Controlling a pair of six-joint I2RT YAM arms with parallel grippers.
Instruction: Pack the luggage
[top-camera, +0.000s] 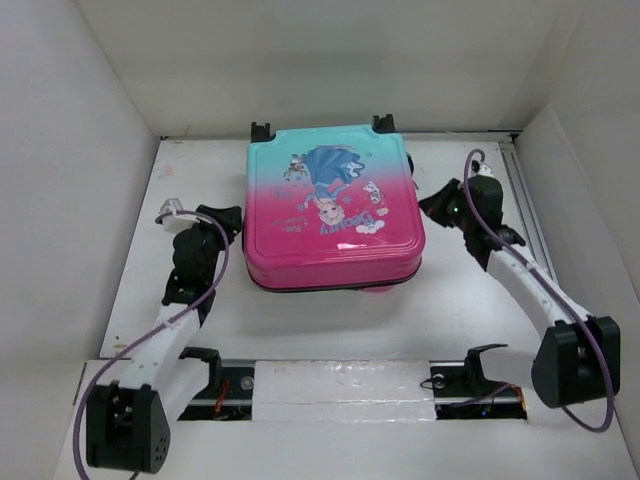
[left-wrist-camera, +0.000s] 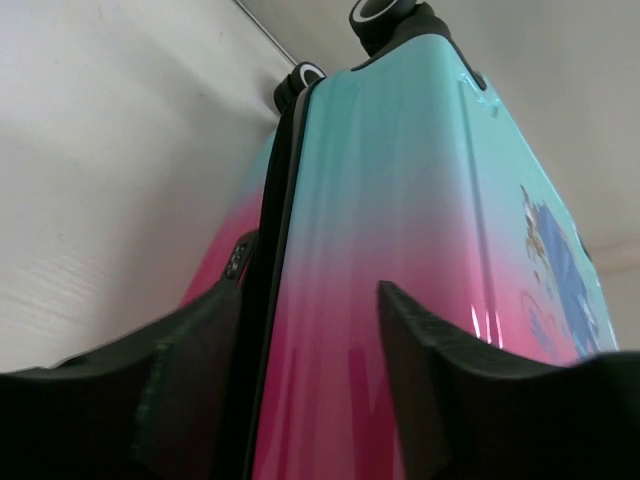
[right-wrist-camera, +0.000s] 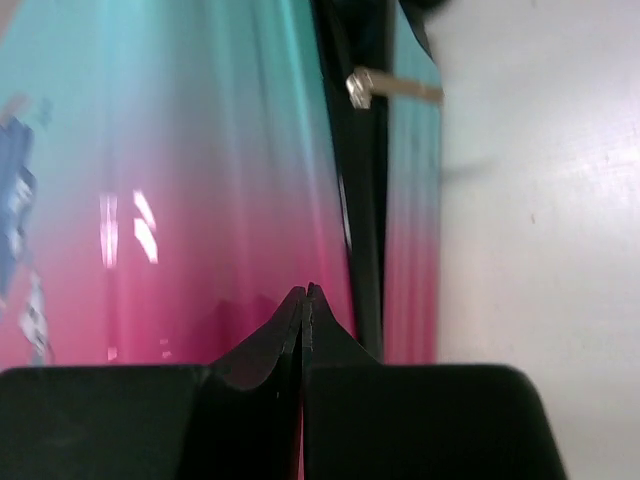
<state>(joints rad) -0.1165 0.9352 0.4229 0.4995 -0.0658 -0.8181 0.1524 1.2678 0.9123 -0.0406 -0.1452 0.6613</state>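
Observation:
The luggage (top-camera: 335, 205) lies flat but not fully closed in the middle of the table, its pink-to-turquoise princess shell facing up and its black wheels (top-camera: 262, 130) at the far end. My left gripper (top-camera: 232, 222) is open at its left side. In the left wrist view the gripper (left-wrist-camera: 310, 290) has its fingers spread across the black zipper seam (left-wrist-camera: 270, 230) and the upper shell (left-wrist-camera: 400, 200). My right gripper (top-camera: 432, 200) is shut and empty at the right side. In the right wrist view it (right-wrist-camera: 305, 290) points at the pink shell (right-wrist-camera: 200, 180) next to the zipper seam. A metal zipper pull (right-wrist-camera: 365, 88) sticks out further along.
White walls (top-camera: 80, 150) close in the table on the left, back and right. A metal rail (top-camera: 525, 200) runs along the right edge. A taped bar (top-camera: 340, 385) with two black brackets (top-camera: 485, 355) lies across the near edge between the arm bases.

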